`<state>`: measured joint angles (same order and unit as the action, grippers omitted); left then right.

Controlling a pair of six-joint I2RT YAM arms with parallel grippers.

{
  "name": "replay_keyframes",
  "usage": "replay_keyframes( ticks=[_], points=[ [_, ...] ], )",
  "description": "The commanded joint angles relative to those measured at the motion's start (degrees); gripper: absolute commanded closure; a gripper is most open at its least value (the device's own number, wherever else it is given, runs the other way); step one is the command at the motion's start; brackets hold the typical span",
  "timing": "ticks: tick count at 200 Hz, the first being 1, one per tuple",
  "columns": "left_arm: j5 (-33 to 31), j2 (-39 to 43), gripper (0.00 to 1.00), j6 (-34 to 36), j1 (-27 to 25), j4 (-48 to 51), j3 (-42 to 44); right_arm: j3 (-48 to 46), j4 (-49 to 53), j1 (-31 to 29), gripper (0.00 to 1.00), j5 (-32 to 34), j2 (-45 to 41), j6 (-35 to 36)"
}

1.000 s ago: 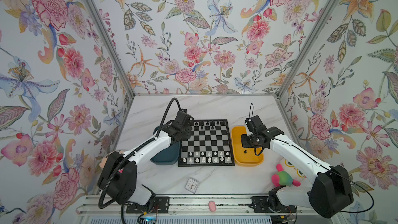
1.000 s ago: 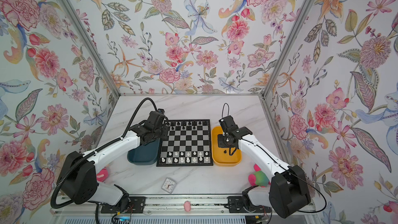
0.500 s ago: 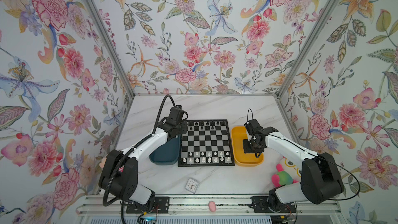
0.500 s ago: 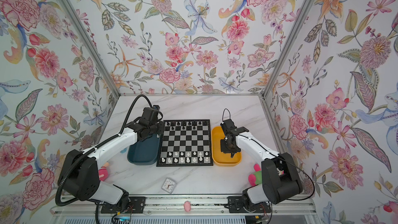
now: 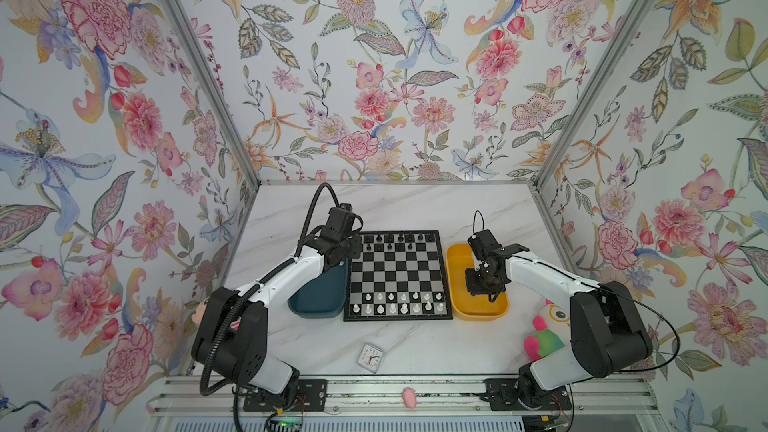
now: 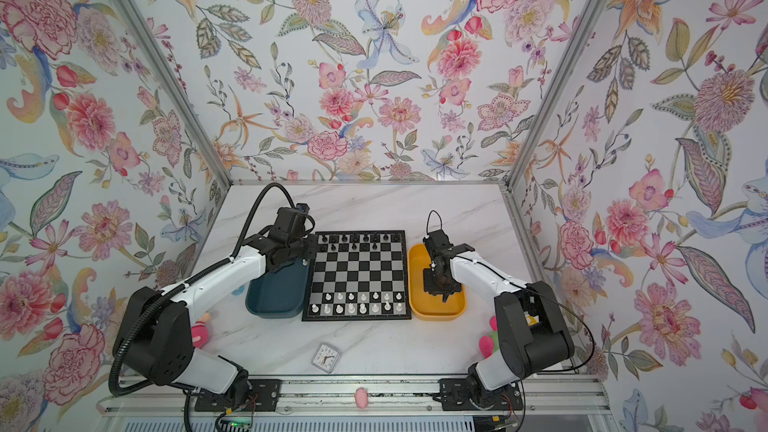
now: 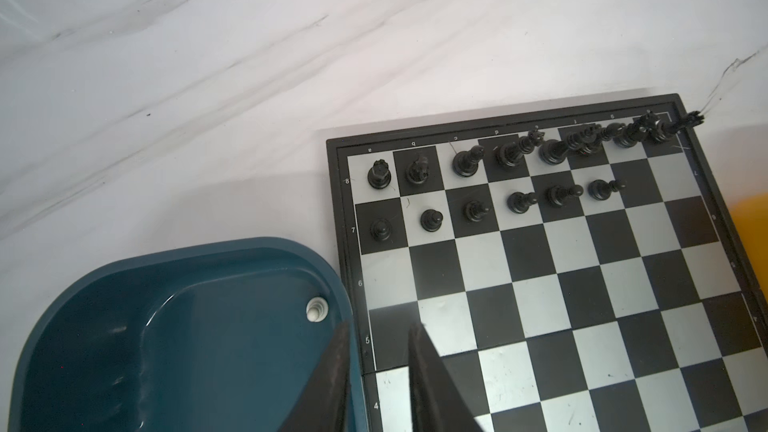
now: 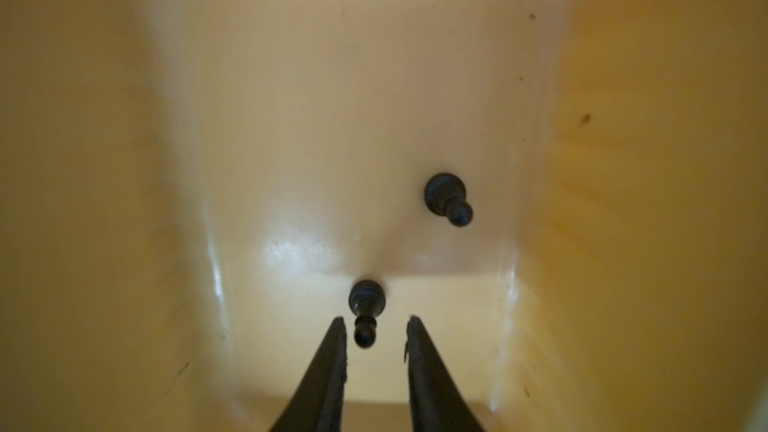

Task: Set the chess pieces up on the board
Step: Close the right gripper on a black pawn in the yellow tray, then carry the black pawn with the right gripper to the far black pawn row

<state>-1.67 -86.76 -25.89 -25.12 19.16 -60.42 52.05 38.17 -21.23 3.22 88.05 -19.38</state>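
One board [image 5: 398,276] sits mid-counter between two trays. Left gripper [image 7: 379,326], slightly agape, empty, hangs over the board's edge; right gripper [image 8: 375,322], likewise, straddles one of two black pawns [image 8: 366,299] in yellow tray [image 5: 478,315]. One white piece [image 7: 316,309] lies in teal tray [image 5: 316,312].

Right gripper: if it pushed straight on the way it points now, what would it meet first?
The right gripper would most likely meet the nearer black pawn first: its head sits between the open jaws. Beyond it is only the yellow tray floor. Depth is hard to judge.
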Motion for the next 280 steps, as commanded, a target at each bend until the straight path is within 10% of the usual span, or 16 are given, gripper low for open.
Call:
replay_keyframes(
  ticks=[1, 280],
  points=[
    [0.36, -0.23, 0.73, 0.75, 0.51, -0.47, -0.66, -0.56, -1.03, 0.40, 0.73, -1.08, 1.06, -0.76],
    [0.44, 0.01, 0.73, 0.58, 0.60, -0.26, -0.05, -0.16, -0.88, 0.60, 0.90, -1.17, 1.97, -1.39]
  ],
)
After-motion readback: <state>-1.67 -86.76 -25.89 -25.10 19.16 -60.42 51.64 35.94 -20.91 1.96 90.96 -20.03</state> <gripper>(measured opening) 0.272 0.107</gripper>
